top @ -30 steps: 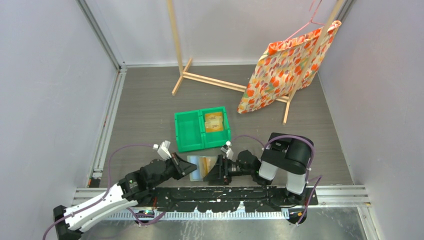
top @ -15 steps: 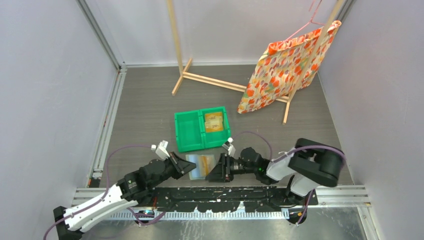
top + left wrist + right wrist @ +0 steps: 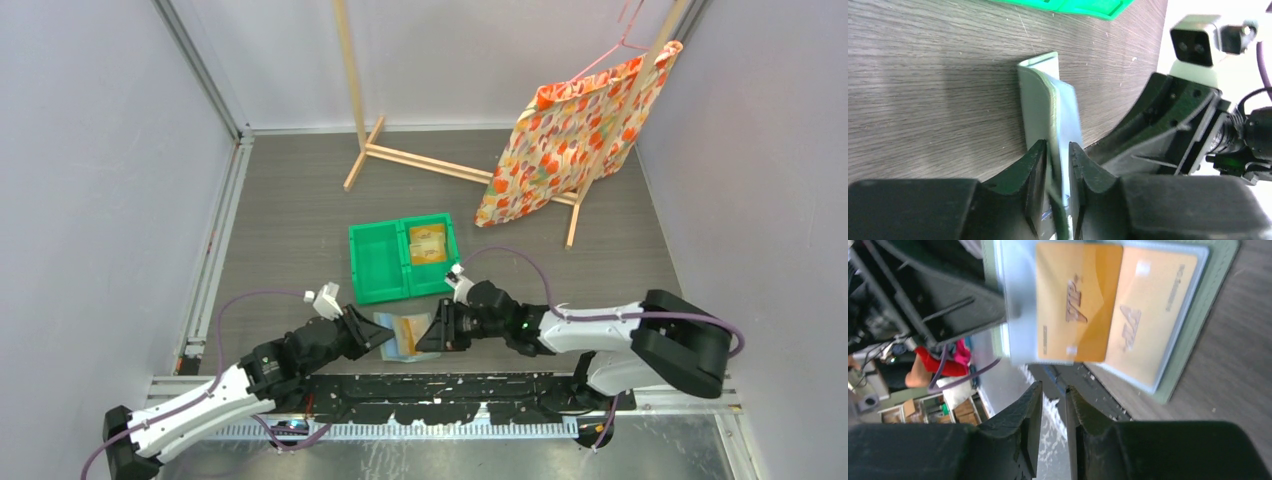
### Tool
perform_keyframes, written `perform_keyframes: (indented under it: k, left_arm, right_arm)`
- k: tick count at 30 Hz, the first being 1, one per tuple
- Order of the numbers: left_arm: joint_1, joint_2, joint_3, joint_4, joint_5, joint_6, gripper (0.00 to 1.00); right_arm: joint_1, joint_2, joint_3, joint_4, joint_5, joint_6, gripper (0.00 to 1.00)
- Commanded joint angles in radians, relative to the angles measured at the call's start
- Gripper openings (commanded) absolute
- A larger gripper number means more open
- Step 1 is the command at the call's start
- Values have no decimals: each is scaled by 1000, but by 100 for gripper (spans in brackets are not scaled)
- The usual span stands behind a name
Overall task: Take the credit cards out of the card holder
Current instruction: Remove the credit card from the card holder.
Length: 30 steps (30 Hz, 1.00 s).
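Both fingers (image 3: 1038, 165) pinch the card holder's (image 3: 1040, 107) edge

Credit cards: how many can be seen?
4: two tan cards in the open card holder, about two in the green bin, right compartment. Others may be hidden.

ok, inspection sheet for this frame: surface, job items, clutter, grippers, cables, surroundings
Surface: grey wood-grain table, no spills seen.
Job's things: card holder open between the two grippers; two tan cards in its clear sleeves. More tan cards lie in the right compartment of the green bin; left compartment empty.
Clutter: wooden rack and a floral cloth on a pink hanger, at the far side.
Grippers: left gripper shut on the card holder's edge. Right gripper nearly closed, nothing seen between the fingers.
Cables: purple cables looped along both arms, clear of the holder.
Surroundings: plain walls; a cluttered room seen beyond them.
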Motion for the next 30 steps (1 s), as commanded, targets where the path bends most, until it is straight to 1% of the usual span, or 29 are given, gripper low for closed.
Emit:
perform_keyframes:
  k: [1,3,5,7,10,12,14,19,24,28,30]
  left_arm:
    - [2,-30,-79,-334,-54,-14,33]
    - [1,-52,-74,-363,-56,-24,44]
    - [1,-77,-70,-387,-55,-29,52]
    - [1,-103,-68,-410,-55,-29,54]
    - [1,-140,-71,-421,-50,-20,60]
    - [1,-158,-80,-410,-44,-13,60]
    - [2,-160,-83,-400,-41,-9,58]
    - [1,-85,-88,-345,-37,-2,57]
    - [1,112,-79,-211,-19,15,57]
    - [2,285,-45,-142,-16,37,57]
    - [1,354,-22,-122,-18,47,49]
  right_arm:
    - [-3,130,111,-18,87,-44,27]
    - [-2,206,136,43,81,-27,24]
    - [-3,273,146,105,80,6,23]
    - [-3,340,156,154,74,26,23]
    - [-3,393,167,202,60,51,22]
    - [-3,406,163,230,54,62,23]
    - [-2,399,155,232,56,64,23]
    - [-3,362,139,206,68,53,23]
    - [-3,352,142,187,69,37,23]
    - [-2,358,147,190,64,34,23]
    - [-3,354,145,192,65,35,23]
